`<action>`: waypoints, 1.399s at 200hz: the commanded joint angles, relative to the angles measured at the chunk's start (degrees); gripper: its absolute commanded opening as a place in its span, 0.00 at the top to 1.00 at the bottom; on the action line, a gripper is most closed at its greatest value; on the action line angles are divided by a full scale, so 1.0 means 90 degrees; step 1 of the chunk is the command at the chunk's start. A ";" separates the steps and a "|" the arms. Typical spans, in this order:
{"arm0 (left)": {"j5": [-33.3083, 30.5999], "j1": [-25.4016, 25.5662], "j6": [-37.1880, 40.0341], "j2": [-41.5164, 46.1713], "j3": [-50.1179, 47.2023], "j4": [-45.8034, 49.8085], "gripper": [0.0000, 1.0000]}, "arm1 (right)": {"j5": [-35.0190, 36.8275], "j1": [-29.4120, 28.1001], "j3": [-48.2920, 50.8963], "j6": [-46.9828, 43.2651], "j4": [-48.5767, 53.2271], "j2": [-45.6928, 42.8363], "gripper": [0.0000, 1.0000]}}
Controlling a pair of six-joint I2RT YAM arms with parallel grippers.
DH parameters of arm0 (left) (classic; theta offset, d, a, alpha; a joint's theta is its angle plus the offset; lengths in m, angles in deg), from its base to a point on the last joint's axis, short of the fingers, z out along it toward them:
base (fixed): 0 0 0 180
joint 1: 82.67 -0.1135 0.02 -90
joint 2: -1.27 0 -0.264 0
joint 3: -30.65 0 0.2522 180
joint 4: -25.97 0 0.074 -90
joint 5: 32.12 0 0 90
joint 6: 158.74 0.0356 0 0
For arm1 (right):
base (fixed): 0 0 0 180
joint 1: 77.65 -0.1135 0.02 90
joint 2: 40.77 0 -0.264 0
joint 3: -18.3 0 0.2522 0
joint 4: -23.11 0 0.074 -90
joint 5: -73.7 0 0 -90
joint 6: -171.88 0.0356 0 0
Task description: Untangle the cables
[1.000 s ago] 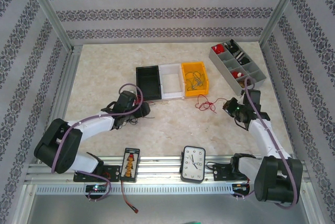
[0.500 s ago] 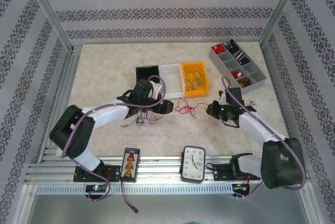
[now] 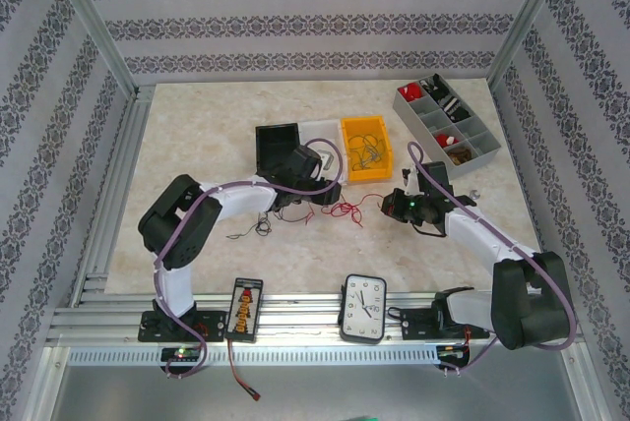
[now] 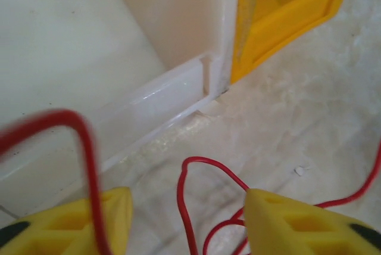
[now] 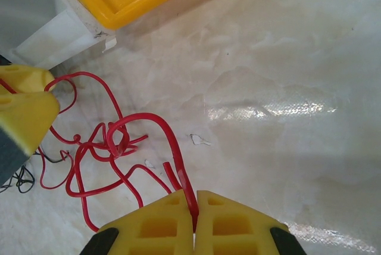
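A loose bunch of red cables (image 3: pixel 346 210) lies on the table in front of the bins, between my two grippers. My right gripper (image 5: pixel 194 206) is shut on one red strand, and the tangle (image 5: pixel 110 142) spreads out to its left. My left gripper (image 4: pixel 186 222) stands open over the same bunch, with a red loop (image 4: pixel 181 192) lying between its yellow fingers (image 4: pixel 294 222) and not clamped. A small bunch of thin dark cables (image 3: pixel 258 226) lies on the table left of the red ones. More thin cables sit in the yellow bin (image 3: pixel 366 150).
Black (image 3: pixel 276 138), white (image 4: pixel 178 82) and yellow bins stand in a row just behind the grippers. A grey compartment tray (image 3: pixel 448 118) is at the back right. A clock (image 3: pixel 364 308) and a small black board (image 3: pixel 244 309) sit on the front rail.
My left arm has swung right and forward to the red bunch, and its jaws have narrowed. My right gripper has moved left, dragging the red cables toward the dark ones.
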 commanded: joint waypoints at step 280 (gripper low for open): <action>-0.0212 -0.1110 -0.1219 0.2604 -0.2874 -0.0805 1.00 | 0.0108 -0.0658 -0.0415 -0.0666 -0.0122 -0.0489 0.71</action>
